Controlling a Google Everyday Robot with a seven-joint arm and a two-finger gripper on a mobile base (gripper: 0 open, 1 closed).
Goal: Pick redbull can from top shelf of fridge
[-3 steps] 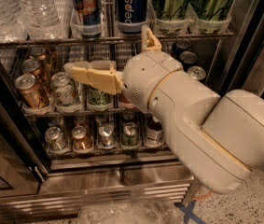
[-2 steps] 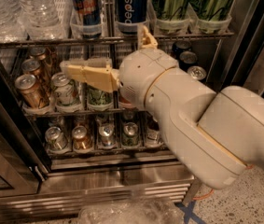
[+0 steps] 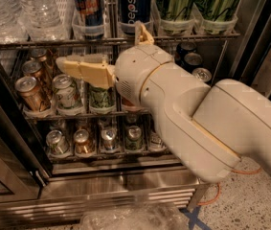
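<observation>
The redbull can [image 3: 88,6] stands upright in a clear lane cup on the top shelf [image 3: 39,43] of the fridge [image 3: 125,186], its top cut off by the frame edge. My gripper [image 3: 65,65] points left in front of the middle rack, below the top shelf and a little right of and under the redbull can. It holds nothing that I can see and is apart from the can. My bulky white arm [image 3: 197,114] reaches in from the right and hides part of the middle and lower racks.
A blue Pepsi can [image 3: 135,4] stands right of the redbull can, then two tall green cans [image 3: 173,4]. Water bottles [image 3: 34,8] fill the top shelf's left. Short cans [image 3: 68,92] line the middle and lower racks. The dark door frame [image 3: 10,143] stands at the left.
My gripper has crept a little left and upward, nearer the top shelf's front edge. The cans have not moved.
</observation>
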